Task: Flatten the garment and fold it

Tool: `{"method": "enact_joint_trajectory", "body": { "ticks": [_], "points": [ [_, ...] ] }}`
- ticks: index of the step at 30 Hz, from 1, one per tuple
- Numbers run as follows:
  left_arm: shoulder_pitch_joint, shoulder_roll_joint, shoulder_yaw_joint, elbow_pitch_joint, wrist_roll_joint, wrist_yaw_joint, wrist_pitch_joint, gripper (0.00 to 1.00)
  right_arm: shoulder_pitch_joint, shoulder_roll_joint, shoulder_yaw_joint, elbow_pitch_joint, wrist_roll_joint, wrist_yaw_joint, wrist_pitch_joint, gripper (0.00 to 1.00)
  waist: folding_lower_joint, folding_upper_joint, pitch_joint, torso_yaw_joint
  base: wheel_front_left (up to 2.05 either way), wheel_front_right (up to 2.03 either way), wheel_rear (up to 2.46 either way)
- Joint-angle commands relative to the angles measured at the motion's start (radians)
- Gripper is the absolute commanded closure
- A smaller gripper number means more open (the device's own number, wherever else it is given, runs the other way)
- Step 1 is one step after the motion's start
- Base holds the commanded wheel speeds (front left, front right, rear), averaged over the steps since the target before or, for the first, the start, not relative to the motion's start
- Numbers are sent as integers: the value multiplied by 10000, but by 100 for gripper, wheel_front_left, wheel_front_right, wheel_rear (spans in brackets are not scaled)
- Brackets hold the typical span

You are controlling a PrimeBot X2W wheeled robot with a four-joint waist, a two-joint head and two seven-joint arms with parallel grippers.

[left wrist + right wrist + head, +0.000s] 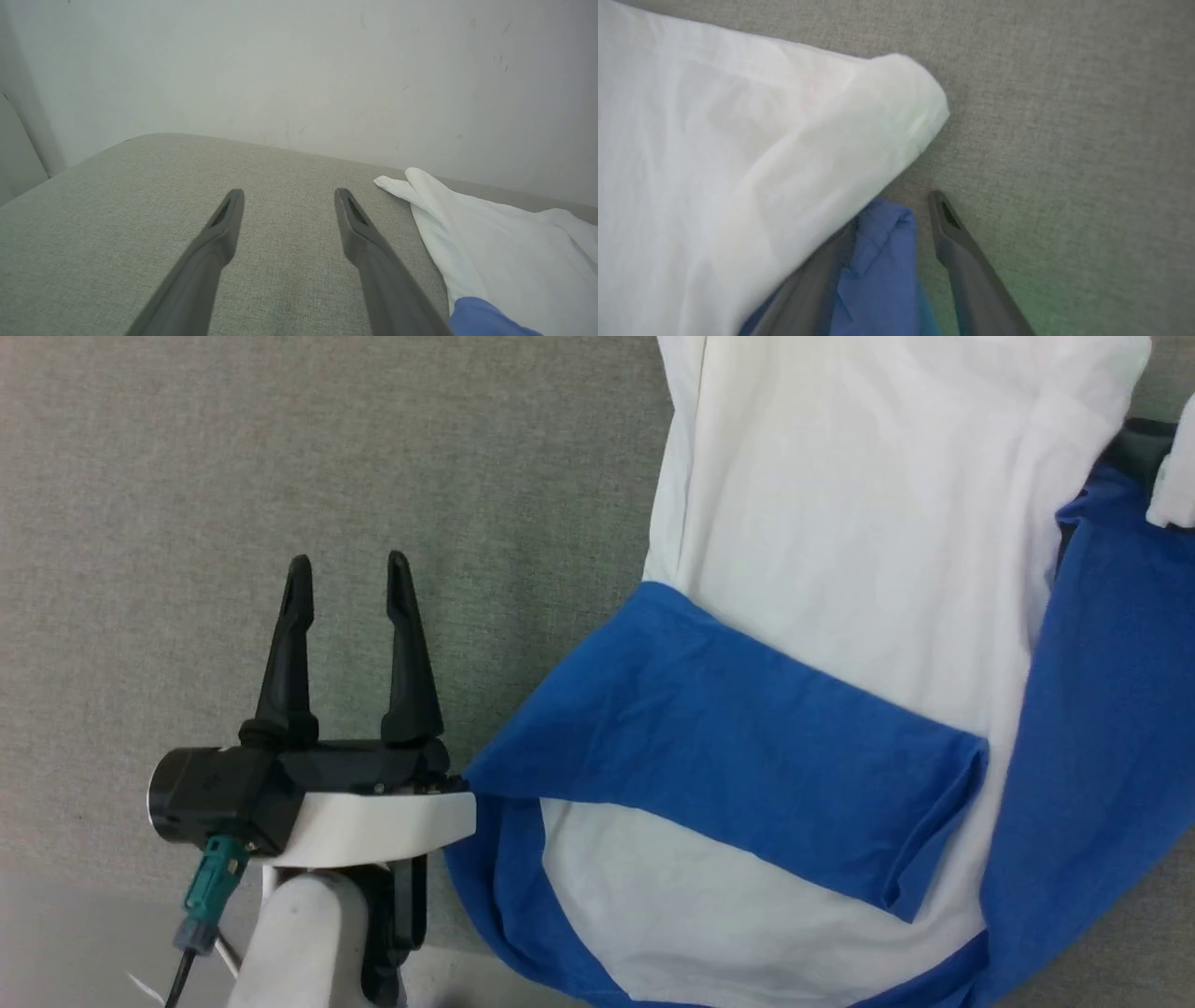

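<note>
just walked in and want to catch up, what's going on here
A two-armed robot is working on a white shirt with blue sleeves, lying on a grey fabric surface. One sleeve lies folded across the white body. The right claw has blue cloth of the other sleeve between its fingers; whether it grips is unclear. The left claw is open over bare surface beside the shirt, touching nothing.
</note>
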Motion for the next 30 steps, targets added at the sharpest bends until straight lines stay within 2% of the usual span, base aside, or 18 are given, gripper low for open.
{"method": "enact_joint_trajectory", "body": {
  "ticks": [1, 4, 12, 20, 24, 30],
  "points": [
    [-131, -60, 32, 61, 87, -66, -47, 0, 806, 343, 458, 632, 78, -21, 301, 100, 3, 0, -80, 1, 0, 0, 0],
    [-56, -89, 90, 189, 68, -75, -47, 0, 873, 260, 404, 624, 279, -21, -232, 100, 3, 0, -384, -85, 0, 0, 0],
    [351, -118, 369, 584, 49, -211, -47, 0, 1418, -211, -192, 151, 452, -21, -2576, 100, 3, 0, -1669, -566, 0, 0, 0],
    [1097, -126, 704, 1038, -26, -363, -47, 0, 2465, -475, -507, -423, 37, -21, -3681, 100, 3, 0, -3170, -1049, 0, 0, 0],
    [1502, -127, 812, 1220, -83, -443, -47, 0, 3131, -179, -445, -1350, -412, -21, -3849, 100, 3, 0, -3876, -1176, 0, 0, 0],
    [1897, -124, 857, 1406, -152, -506, -47, 0, 4359, 1191, -217, -3391, -1043, -21, -3410, 100, 3, 0, -4558, -1296, 0, 0, 0]
  ]
}}
